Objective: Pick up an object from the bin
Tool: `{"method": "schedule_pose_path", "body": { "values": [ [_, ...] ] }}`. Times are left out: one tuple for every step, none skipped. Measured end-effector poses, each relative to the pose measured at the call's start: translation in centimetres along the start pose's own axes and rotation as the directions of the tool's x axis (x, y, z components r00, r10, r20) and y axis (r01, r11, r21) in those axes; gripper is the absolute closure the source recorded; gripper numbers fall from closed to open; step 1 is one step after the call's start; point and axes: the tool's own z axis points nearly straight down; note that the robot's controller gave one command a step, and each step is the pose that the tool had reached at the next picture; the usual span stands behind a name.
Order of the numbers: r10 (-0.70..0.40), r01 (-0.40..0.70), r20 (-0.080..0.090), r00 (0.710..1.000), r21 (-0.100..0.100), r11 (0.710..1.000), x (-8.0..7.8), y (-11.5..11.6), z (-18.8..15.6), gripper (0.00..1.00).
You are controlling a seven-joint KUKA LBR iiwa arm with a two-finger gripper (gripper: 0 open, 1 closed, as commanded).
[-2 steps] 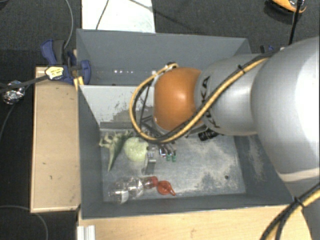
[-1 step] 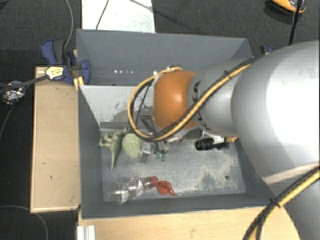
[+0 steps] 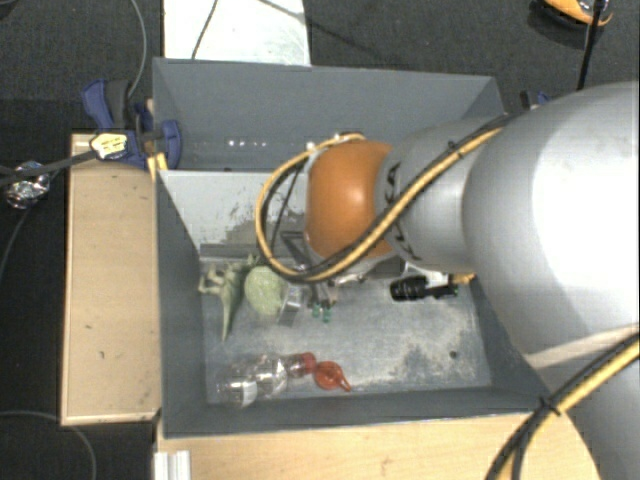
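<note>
Grey metal walled the bin point(image 3: 180, 298), and the arm's orange wrist cover point(image 3: 345, 208) hung over its middle part. Under the cover the gripper point(image 3: 303, 303) sat low, just beside a pale green rounded thing point(image 3: 263, 293) on the bin's floor. Whether its grip was released or clenched could not be told. A spindly green toy figure point(image 3: 222, 290) lay left of that. A black pen-like thing point(image 3: 420, 288) lay to the right. Nearer, a clear crumpled plastic piece point(image 3: 245, 380) touched a red-orange thing point(image 3: 325, 372).
</note>
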Motion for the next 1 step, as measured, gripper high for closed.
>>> {"method": "schedule_pose_path", "body": {
  "values": [
    [-0.043, 0.043, 0.0, 0.999, 0.001, 0.999, -1.37, 0.7, -3.23, 1.0]
  ]
}}
